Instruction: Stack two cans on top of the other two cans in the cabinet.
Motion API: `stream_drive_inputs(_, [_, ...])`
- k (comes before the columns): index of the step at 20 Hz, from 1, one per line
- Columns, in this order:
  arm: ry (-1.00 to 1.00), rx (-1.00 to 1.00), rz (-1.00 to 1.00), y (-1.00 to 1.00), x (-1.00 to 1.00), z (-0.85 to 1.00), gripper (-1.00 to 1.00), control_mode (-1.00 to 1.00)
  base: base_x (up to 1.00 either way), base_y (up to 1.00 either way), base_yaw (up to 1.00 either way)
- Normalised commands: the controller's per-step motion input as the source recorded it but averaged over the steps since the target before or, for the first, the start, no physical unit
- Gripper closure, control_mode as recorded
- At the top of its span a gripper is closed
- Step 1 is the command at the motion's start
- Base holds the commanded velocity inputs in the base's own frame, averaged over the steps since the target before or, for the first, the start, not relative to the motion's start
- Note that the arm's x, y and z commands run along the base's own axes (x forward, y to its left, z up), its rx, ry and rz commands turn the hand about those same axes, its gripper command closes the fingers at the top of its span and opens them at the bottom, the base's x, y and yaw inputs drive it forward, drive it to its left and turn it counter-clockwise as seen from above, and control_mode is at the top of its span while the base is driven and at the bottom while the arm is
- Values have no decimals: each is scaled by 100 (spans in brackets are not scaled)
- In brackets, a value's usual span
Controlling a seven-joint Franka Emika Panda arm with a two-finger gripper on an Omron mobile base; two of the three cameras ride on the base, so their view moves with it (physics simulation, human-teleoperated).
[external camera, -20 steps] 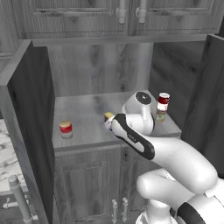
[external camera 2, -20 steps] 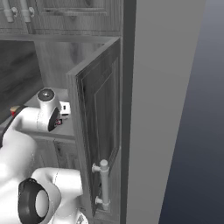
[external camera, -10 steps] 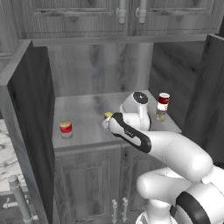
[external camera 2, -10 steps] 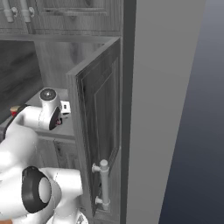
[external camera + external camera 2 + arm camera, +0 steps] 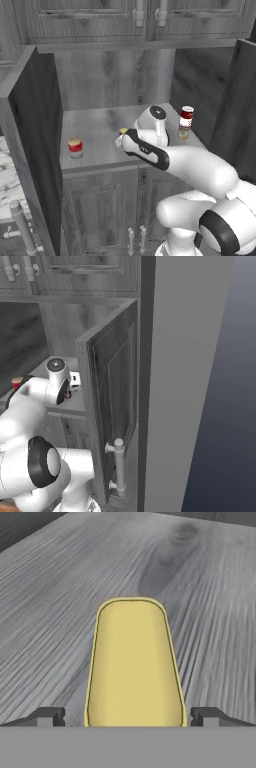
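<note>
cabinet point(image 5: 115, 85): I see both side doors swung out, bare shelf point(image 5: 97, 132) between cans | red can point(image 5: 186, 117) sits on yellowish-green can point(image 5: 183, 133) far right, beige red-topped can point(image 5: 75, 148) alone near left edge | blue can's yellow top point(image 5: 134, 664) lies between my claw's point(image 5: 128, 718) spread, unclenched fingertips point(image 5: 46, 716), mid-shelf

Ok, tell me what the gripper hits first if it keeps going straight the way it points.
The yellow top of the blue can, sitting right between the open fingers of the gripper. Past it lies the cabinet shelf; exact depth is unclear.
</note>
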Motion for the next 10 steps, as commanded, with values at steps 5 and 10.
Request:
stream_drive_inputs(5, [-3,0,3,0,8,-6,-100,-100,0,0,0])
stream_drive_inputs(10, [-1,0,4,2,2,-8,-100,-100,0,0,0])
